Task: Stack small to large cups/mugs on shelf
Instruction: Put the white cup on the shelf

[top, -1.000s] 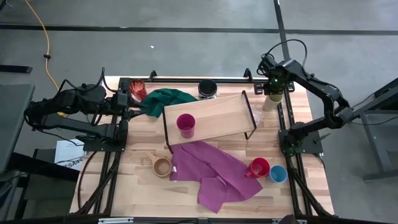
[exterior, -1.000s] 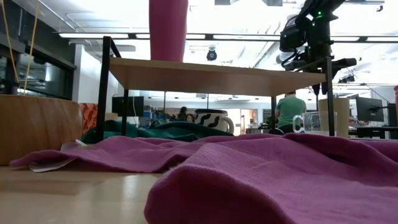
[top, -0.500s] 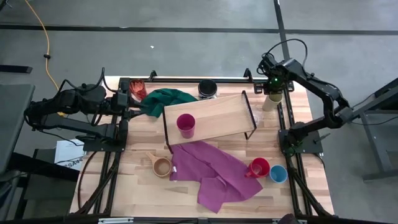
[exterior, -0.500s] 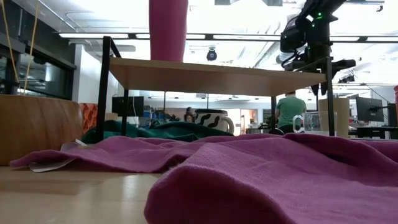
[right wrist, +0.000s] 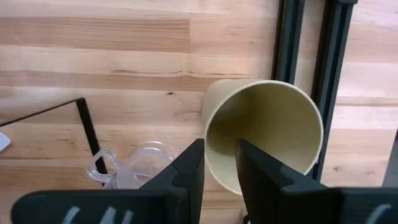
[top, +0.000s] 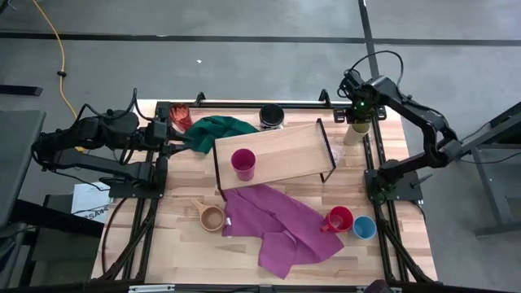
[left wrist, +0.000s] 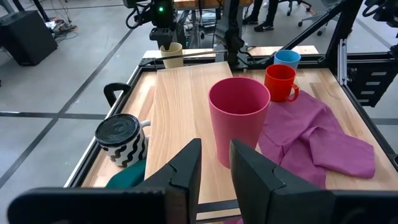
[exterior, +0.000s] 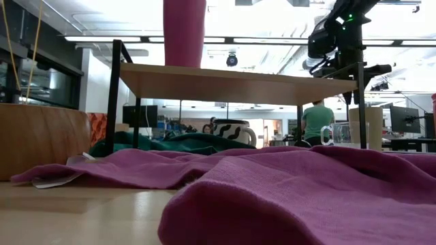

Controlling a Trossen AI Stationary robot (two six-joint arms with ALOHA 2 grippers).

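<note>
A magenta cup stands upright on the shelf, near its left end. A cream cup stands on the table at the far right, beyond the shelf's right end. My right gripper hangs open above it, fingers pointing down over the cup's rim on its shelf side, one on either side of the wall. A clear glass stands beside the cream cup. My left gripper waits at the table's left edge, open and with nothing between its fingers.
A striped mug, a translucent red cup and a green cloth lie behind the shelf. In front of the shelf are a purple cloth, a wooden cup, a red mug and a blue cup.
</note>
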